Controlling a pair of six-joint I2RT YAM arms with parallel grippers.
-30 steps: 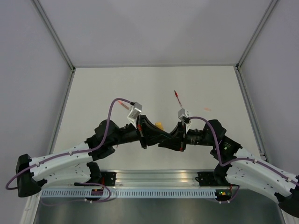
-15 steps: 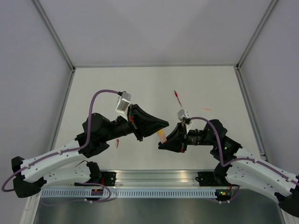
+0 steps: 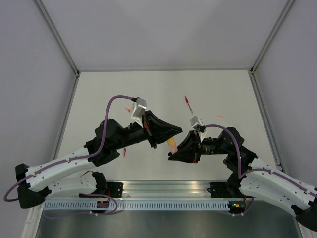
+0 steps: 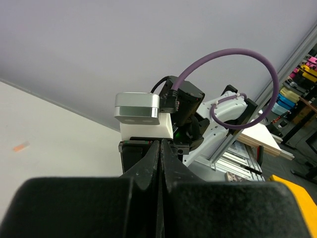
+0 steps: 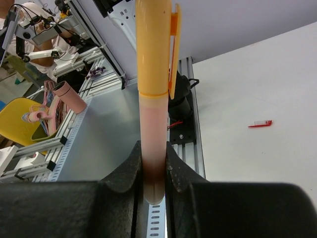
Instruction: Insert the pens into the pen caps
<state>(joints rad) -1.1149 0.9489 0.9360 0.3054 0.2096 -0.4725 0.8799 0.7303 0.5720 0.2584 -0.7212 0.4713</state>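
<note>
My right gripper (image 3: 173, 154) (image 5: 153, 153) is shut on the peach barrel of the orange-peach pen (image 3: 173, 145) (image 5: 152, 124). The pen stands up from the jaws with an orange clip cap (image 5: 154, 44) seated on its free end. My left gripper (image 3: 175, 130) (image 4: 161, 148) is shut and empty, a little above and left of that pen and apart from it. The red pen (image 3: 187, 102) lies on the table further back. A small red stub (image 3: 125, 152) (image 5: 260, 123), perhaps the red cap, lies on the table under the left arm.
A small orange bit (image 3: 220, 116) (image 4: 21, 147) lies on the table right of centre, and a pink bit (image 3: 128, 109) lies by the left arm's cable. Grey walls close the table on three sides. An aluminium rail (image 3: 168, 191) runs along the near edge.
The grippers were together at mid table. The left gripper has moved up, shut and empty. The capped orange pen stays in the right gripper, which barely moved.
</note>
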